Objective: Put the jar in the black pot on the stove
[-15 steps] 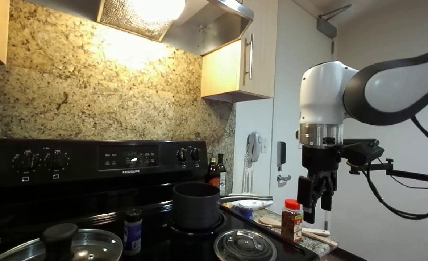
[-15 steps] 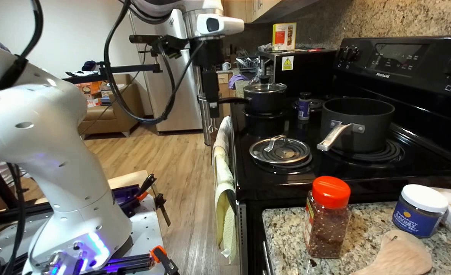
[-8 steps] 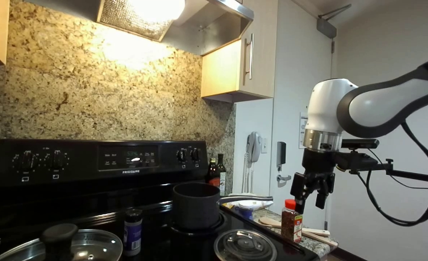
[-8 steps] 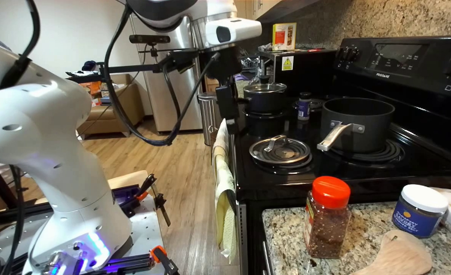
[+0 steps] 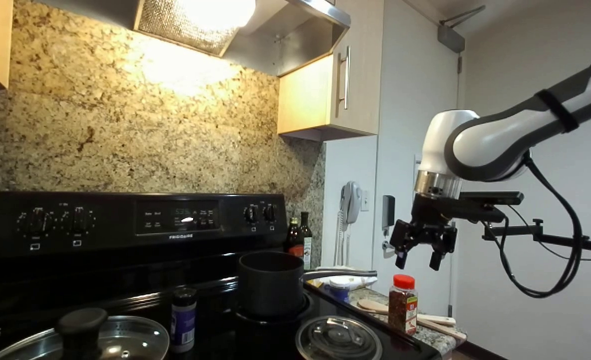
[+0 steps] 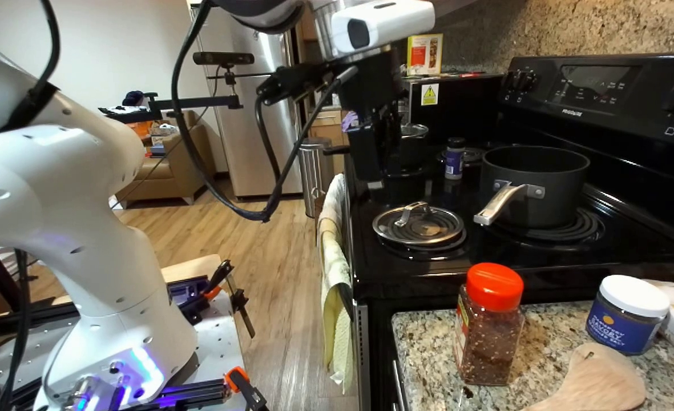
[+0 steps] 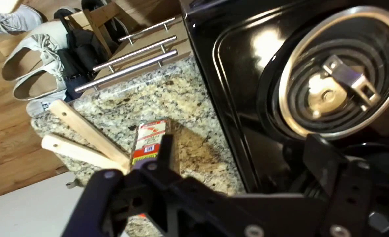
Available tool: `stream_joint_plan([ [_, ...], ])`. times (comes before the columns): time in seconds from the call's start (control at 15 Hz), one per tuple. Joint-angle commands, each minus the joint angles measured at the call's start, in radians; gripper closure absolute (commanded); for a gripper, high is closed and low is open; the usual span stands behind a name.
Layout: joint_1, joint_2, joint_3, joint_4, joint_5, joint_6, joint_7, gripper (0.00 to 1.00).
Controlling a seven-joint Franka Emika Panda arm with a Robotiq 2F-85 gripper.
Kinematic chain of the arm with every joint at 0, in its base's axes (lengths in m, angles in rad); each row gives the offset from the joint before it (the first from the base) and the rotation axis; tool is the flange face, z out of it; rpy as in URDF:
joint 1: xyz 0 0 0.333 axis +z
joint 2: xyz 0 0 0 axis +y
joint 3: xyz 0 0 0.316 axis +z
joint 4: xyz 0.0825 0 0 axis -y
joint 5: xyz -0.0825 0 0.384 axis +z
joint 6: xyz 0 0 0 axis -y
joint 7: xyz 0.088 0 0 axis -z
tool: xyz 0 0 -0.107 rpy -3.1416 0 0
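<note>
Gripper (image 5: pixel 418 262) shifted nearer stove (image 5: pixel 212 280), fingers spread; jar (image 6: pixel 489 337) upright on counter (image 6: pixel 428 342); shoes (image 7: pixel 47 52) show only in wrist view.

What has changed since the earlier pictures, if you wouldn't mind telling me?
The claw has swung toward the stove and tilted. It is open and has neither taken hold of nor let go of anything. The jar stands upright on the counter as before, and the black pot stays on the stove.
</note>
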Motion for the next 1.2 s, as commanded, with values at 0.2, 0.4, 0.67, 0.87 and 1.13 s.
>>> stream_joint_plan([
  [0.2,-0.094,0.134,0.079,0.235,-0.144,-0.127,0.186,0.00],
  [0.4,-0.070,0.190,0.049,0.319,-0.143,-0.224,0.206,0.00],
  [0.67,-0.039,0.245,0.001,0.378,-0.094,-0.325,0.188,0.00],
  [0.87,-0.025,0.226,-0.020,0.347,-0.118,-0.292,0.179,0.00],
  [1.13,-0.020,0.226,-0.025,0.346,-0.117,-0.291,0.178,0.00],
])
